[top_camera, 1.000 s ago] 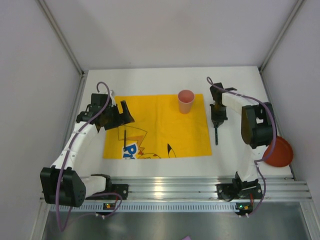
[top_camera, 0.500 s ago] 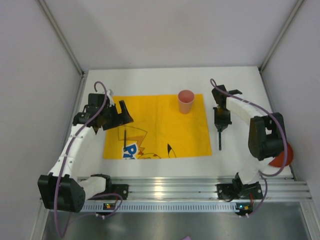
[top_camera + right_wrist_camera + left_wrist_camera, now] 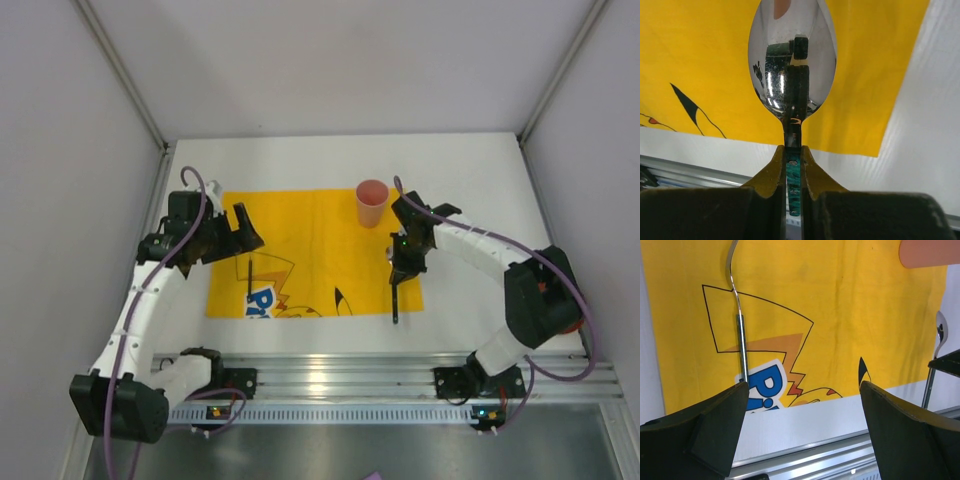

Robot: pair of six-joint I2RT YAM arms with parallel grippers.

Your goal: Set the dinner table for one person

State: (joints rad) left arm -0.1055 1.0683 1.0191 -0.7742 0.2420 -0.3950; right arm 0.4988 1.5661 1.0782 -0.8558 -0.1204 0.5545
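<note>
Overhead, looking down on a white worktop [image 3: 470, 165], running from the left wall to the right, rigid and fixed, nothing to lift. Spread over its middle, a yellow cartoon mat [image 3: 320, 225]. At the left, left fingers [image 3: 715, 425] spread wide apart, holding nothing, hovering above the mat's left edge. Just right of them, flat on the mat, a thin metal utensil [image 3: 249, 278]. Further right, at the mat's far edge, a pink cup [image 3: 372, 202], upright. Right again, over the mat's right edge, right fingers [image 3: 767, 177] pinched tight on the handle of a spoon [image 3: 792, 55], shiny bowl showing past the tips. Judged light, stiff, polished and probably slippery; best gripped at the narrow handle, never the rounded bowl.
</note>
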